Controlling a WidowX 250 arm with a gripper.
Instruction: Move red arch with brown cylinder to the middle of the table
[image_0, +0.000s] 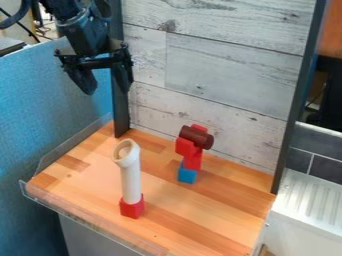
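near edge: low clear rim (94, 226) along the front and left sides of the wooden tabletop (87, 187). just inside the front stands a red block (132, 207), carrying an upright white tube (131, 182) with a ring-like open mouth at its top.

farther back, to the right: blue block (187, 174) at the base, red block above it, then red arch (185, 147), with brown cylinder (198, 137) lying tilted in its hollow. this stack is near the back edge; bare wood lies between it and the tube, and more to its right.

back: whitewashed plank wall (220, 70) between two dark posts. gripper (108, 91) hangs at upper left in the view, above table height, fingers spread wide, nothing held, well apart from the stack.
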